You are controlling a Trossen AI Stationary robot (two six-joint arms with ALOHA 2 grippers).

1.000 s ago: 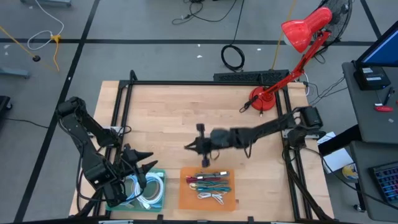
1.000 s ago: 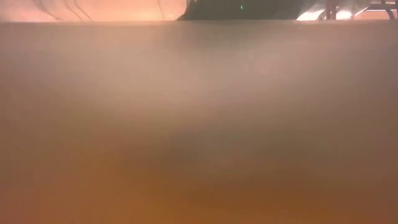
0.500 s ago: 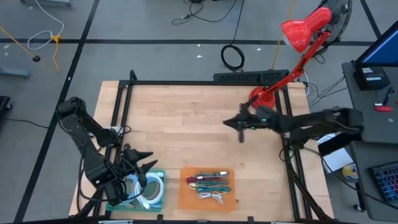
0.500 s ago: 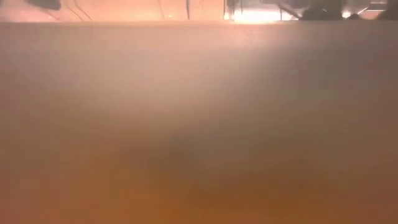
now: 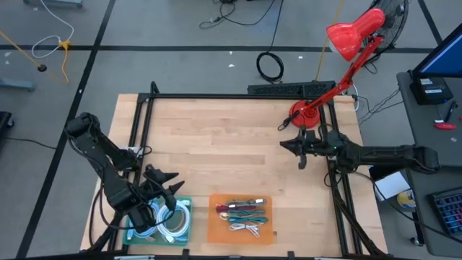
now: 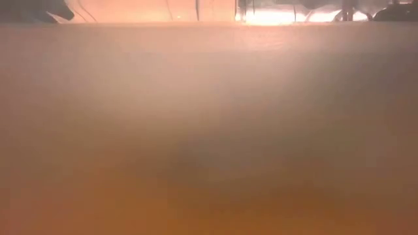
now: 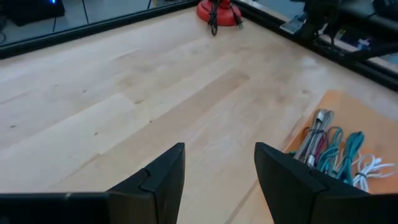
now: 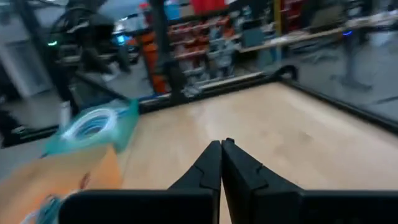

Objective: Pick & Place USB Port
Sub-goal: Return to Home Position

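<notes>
Charger cables (image 5: 242, 211) lay in the orange bin (image 5: 216, 235), the white coil (image 5: 175, 230) in the green bin (image 5: 186, 209) beside it. Your left gripper (image 5: 173, 183) hung over that green bin's edge, fingers parted; your right gripper (image 5: 285, 144), pinched together and empty, sat near the red lamp base (image 5: 303, 114).

Two arms, left arm (image 5: 101, 155) and right arm (image 5: 382, 153), over one table (image 5: 216, 137). Two bins: green bin (image 5: 185, 204), orange bin (image 5: 216, 233). One red lamp (image 5: 346, 36).

A workshop-like lab: shelves of parts bins (image 8: 217, 34), cables (image 5: 271, 66) on the taped grey floor (image 5: 180, 29), a metal-framed workbench (image 5: 216, 137).
</notes>
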